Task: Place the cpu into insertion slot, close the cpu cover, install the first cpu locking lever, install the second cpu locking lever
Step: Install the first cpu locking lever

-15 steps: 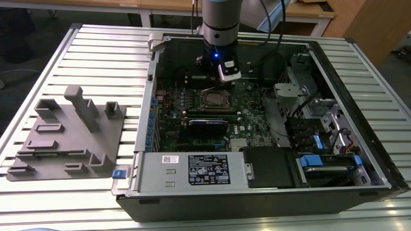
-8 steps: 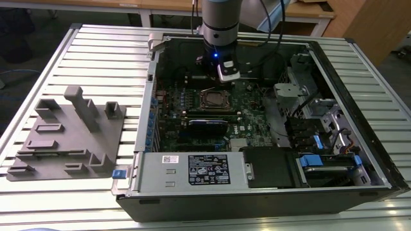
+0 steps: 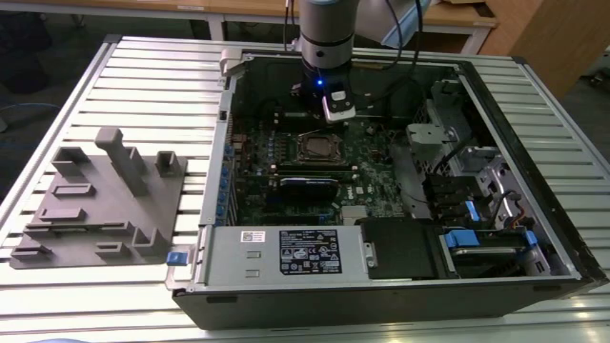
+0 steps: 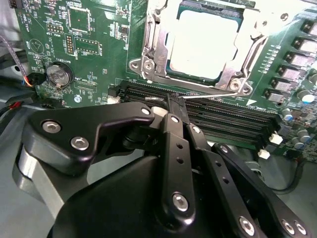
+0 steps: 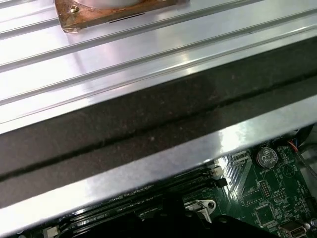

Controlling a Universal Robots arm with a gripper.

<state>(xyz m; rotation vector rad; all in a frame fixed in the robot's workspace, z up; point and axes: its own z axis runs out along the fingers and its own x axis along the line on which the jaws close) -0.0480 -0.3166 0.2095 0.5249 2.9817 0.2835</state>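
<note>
Cpu, flat square chip with silver-grey metal top (image 4: 200,42), sits in the silvery-rimmed insertion slot (image 4: 237,83) at upper centre of the second wrist view. Thin silvery frame cover (image 4: 158,29) appears down, holding it. Black pincer (image 4: 174,101) is pressed together, its tips at the free end of the thin wire lever (image 4: 218,93), probably to work it.

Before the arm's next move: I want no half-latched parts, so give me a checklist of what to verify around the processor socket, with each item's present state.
1. Silver-grey square cpu seated in the silvery-rimmed insertion slot: ok.
2. Thin silvery metal cpu cover lying flat over the chip: ok.
3. Thin wire locking lever along the slot's edge, hooked down: cannot tell.
4. Black gripper close beside that lever's end: ok.
5. Gripper clear of the long black memory slots under it: cannot tell.
</note>
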